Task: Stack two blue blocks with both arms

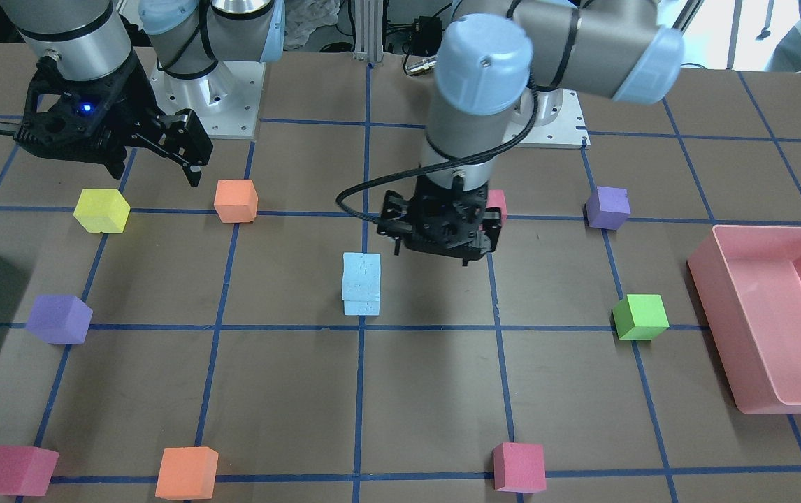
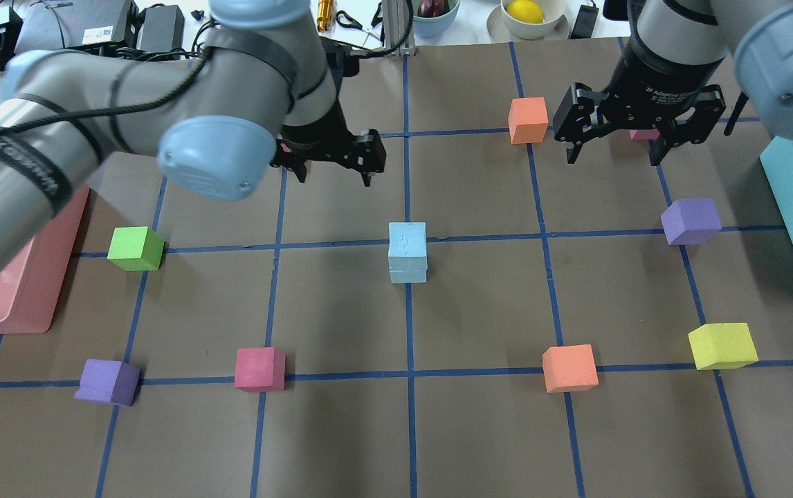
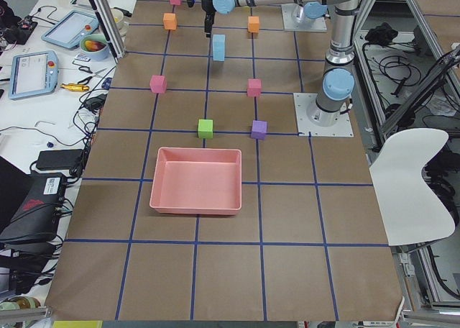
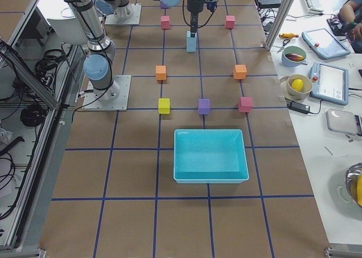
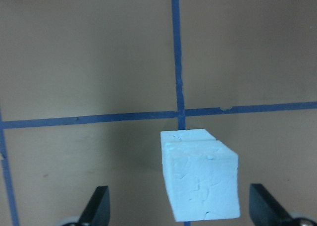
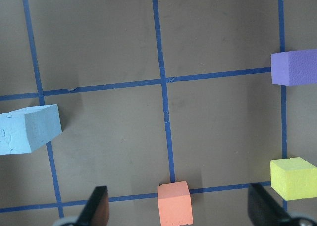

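Robotics lab, with teach pendant (image 4: 331, 82) and gridded table (image 4: 136, 173).

Silver-grey jointed left arm (image 2: 161, 90): light blue joint caps, stretched forward and inward, wrist pointing straight down
Black two-finger left gripper (image 2: 334, 167): hangs in the air, fingers spread wide apart, gripping nothing
Silver-grey jointed right arm (image 2: 677, 41): light blue joint caps, held on its own side, wrist pointing down
Black two-finger right gripper (image 2: 611, 155): hangs in the air, fingers spread wide apart

Brown table (image 3: 298, 285) with blue tape grid (image 3: 287, 242), white chair (image 3: 411, 188) beside it
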`<state>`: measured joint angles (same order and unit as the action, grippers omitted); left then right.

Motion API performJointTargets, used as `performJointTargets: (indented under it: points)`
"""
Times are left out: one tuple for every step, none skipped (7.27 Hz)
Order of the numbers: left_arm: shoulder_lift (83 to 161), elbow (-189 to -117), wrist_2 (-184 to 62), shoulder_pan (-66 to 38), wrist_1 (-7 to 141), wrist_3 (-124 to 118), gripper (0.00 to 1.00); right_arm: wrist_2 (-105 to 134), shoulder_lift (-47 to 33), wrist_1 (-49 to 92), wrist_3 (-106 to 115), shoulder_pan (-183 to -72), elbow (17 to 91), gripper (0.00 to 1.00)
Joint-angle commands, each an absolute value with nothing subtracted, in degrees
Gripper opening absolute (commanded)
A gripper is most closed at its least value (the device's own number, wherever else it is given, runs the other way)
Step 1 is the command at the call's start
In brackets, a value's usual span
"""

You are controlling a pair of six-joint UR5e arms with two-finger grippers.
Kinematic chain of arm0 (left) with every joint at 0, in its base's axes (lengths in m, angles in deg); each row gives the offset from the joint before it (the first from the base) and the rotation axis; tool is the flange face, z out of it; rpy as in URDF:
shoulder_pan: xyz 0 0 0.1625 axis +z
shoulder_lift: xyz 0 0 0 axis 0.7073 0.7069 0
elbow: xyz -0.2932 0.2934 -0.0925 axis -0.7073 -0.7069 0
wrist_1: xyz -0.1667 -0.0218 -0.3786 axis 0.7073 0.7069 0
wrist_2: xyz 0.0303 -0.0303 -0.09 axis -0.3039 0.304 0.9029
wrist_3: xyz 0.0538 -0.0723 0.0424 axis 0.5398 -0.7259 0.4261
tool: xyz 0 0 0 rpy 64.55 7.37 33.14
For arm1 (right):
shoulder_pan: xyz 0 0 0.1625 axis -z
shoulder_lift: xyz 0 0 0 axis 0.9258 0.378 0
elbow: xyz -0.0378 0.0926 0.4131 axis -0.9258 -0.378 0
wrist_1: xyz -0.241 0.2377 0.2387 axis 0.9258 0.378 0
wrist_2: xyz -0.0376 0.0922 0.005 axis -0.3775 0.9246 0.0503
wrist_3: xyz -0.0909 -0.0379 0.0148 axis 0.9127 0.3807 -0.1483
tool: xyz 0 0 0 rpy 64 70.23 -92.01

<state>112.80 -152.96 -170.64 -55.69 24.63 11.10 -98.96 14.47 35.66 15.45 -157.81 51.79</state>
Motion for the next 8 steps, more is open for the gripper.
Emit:
performJointTargets:
  points:
    - [105.9, -152.9, -170.2, -45.2, 32.2, 24.4, 1.00, -99.0, 14.4, 36.8, 15.0, -157.8, 51.9, 1.00]
    - [103.3, -152.7, -170.1, -44.5, 34.7, 24.5, 1.00, -99.2, 14.7, 36.2, 14.9, -157.8, 52.0, 1.00]
    - [102.8, -152.6, -170.9, -45.2, 34.4, 20.4, 1.00, -99.2, 14.7, 36.4, 14.9, -157.8, 52.0, 1.00]
    - [103.4, -152.2, -170.3, -44.7, 34.2, 15.8, 1.00, -99.1, 14.5, 36.7, 14.9, -157.8, 52.0, 1.00]
    - [102.9, -152.2, -170.6, -44.5, 34.2, 17.2, 1.00, -99.1, 14.7, 36.5, 14.9, -157.8, 52.0, 1.00]
    - [102.5, -152.6, -170.8, -44.5, 33.9, 17.2, 1.00, -99.2, 14.6, 36.7, 14.8, -157.7, 52.0, 1.00]
    - [102.3, -152.6, -170.4, -44.5, 33.9, 17.2, 1.00, -99.1, 14.5, 36.9, 14.9, -157.8, 52.0, 1.00]
    - [102.3, -152.1, -170.5, -44.5, 34.0, 17.2, 1.00, -99.2, 14.6, 36.8, 14.8, -157.8, 52.0, 1.00]
